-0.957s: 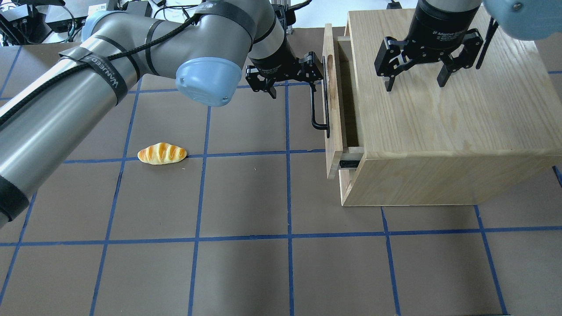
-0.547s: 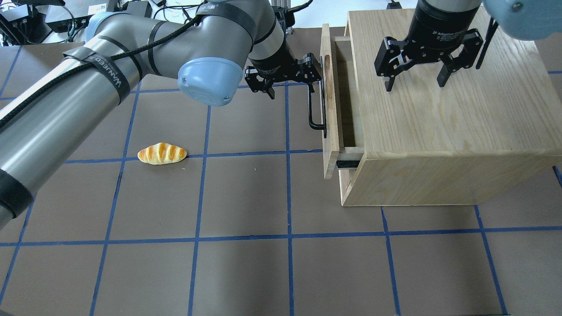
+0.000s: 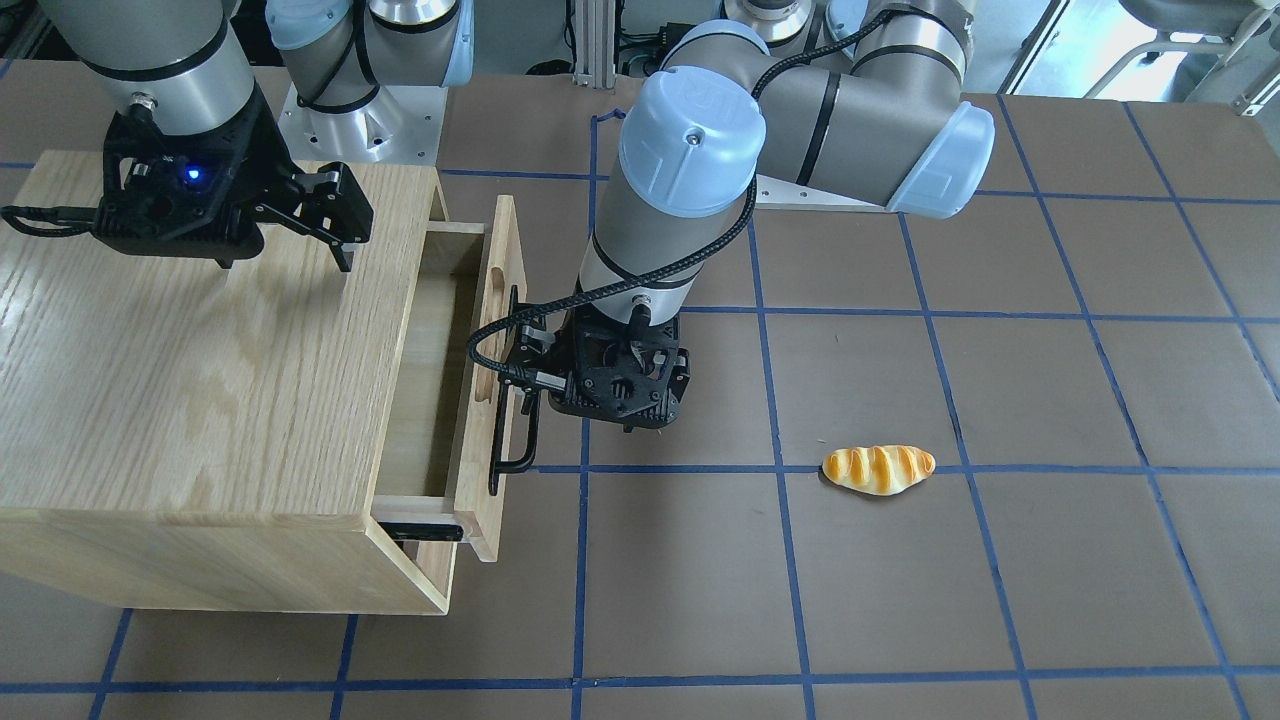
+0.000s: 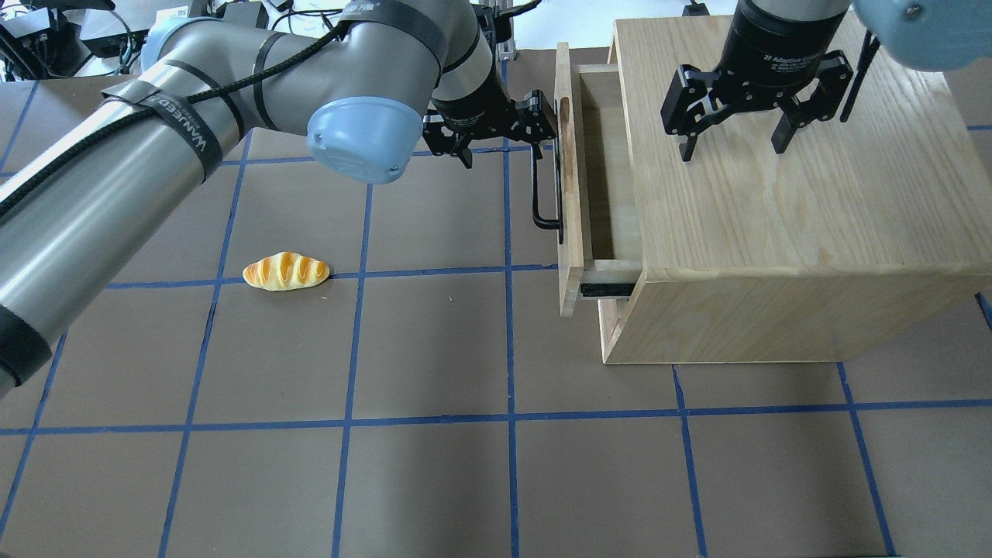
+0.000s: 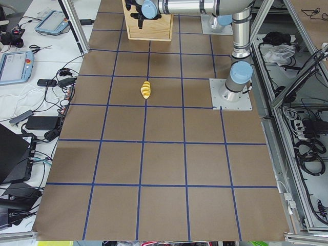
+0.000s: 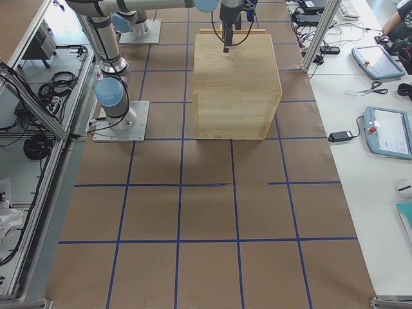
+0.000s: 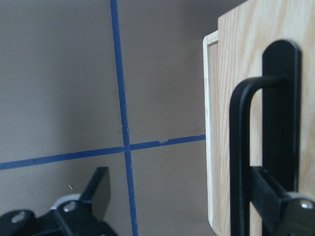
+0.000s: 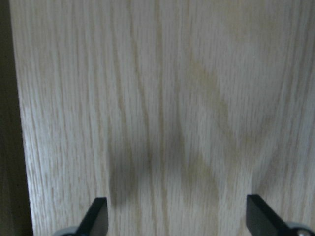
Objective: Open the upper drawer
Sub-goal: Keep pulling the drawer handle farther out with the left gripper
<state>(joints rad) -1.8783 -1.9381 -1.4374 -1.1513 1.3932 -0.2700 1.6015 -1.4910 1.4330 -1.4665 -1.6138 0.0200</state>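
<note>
The upper drawer (image 4: 570,178) of light oak stands part-way out of the oak cabinet (image 4: 775,217), its black side rail (image 4: 608,290) showing. Its black bar handle (image 4: 536,186) faces left. My left gripper (image 4: 508,147) is open, with one finger hooked behind the handle bar (image 7: 241,147) and the other out over the table. The front-facing view shows the drawer (image 3: 500,330) open and empty inside. My right gripper (image 4: 728,151) is open, fingertips down on or just above the cabinet top (image 8: 162,98).
A toy bread roll (image 4: 285,271) lies on the brown mat left of the drawer, but right of it in the front-facing view (image 3: 878,468). Blue tape lines grid the mat. The cabinet fills the far right of the table.
The drawer has slid further out to the left, and my left gripper has moved left with the handle. The right gripper has stayed still on the cabinet top.
</note>
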